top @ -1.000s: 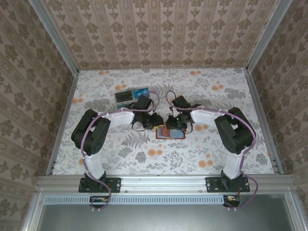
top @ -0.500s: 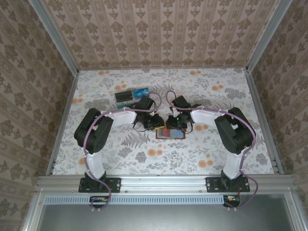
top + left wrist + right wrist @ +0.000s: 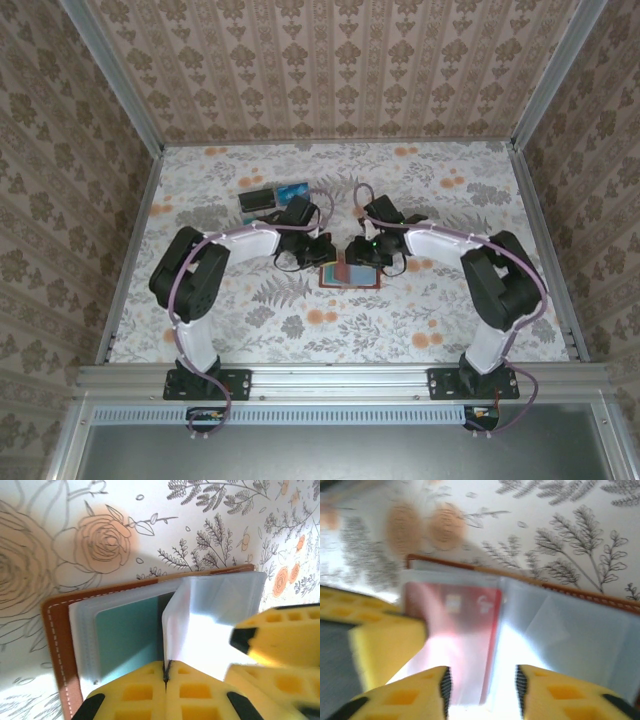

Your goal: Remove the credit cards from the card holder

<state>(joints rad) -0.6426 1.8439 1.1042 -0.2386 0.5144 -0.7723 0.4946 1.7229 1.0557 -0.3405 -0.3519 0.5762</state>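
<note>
Two hands meet over the small brown leather bifold card holder (image 3: 352, 280), lying open in the middle of the floral desk (image 3: 250, 310) with its long axis left to right. My left hand (image 3: 165, 676) is pressed together on a raised clear plastic sleeve leaf (image 3: 200, 630). My right hand (image 3: 481, 681) is spread, with the red credit card (image 3: 462, 625) in its sleeve straight ahead between the fingers, so I judge the right hand is nearer for the pull
</note>
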